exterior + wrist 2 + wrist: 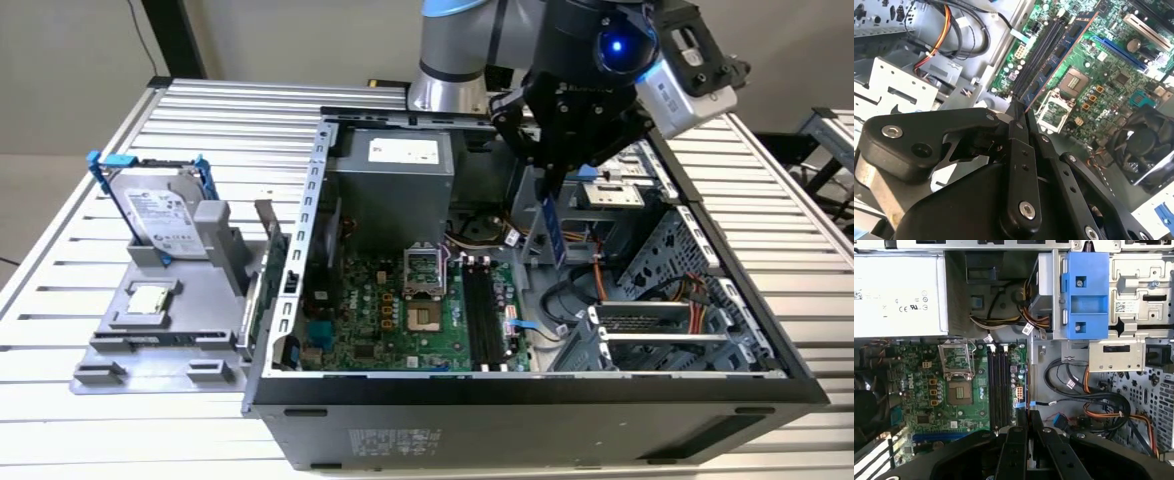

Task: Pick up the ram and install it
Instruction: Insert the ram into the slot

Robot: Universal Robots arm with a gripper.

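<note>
Hanging over the open case [534,400], upper right of the exterior view, the gripper [546,172] has its fingers [1019,150] pinched shut on one end of the ram [549,225]. The stick points straight down from the grip into the case. Its low end is near the slots [483,320], just to the exterior view's right of them, and as far as I can judge it isn't seated. The second wrist view looks along the stick: blue board and a row of black chips, running out from the grip toward the slots.

My guess on the why: clamping the flat faces holds the thin edge straight so it can line up with a narrow slot. Coming in from above also clears the case walls and the cables [1104,410].

Going outward, the slots sit beside the CPU socket [420,275] on the motherboard [360,320], and all look unfilled to me. The power supply [394,170] is behind that, and a blue bracket [1086,295] sits on the drive cage. At the exterior view's left, a hard drive [160,215] with blue rails stands upright in a grey holder [147,350] on the slatted table [54,300], probably parked out of the way.

Writing: there's a white label on the power supply, a sticker on the drive, small tags on the cables and a barcode sticker by the bracket. I'm not reading any of it off.
</note>
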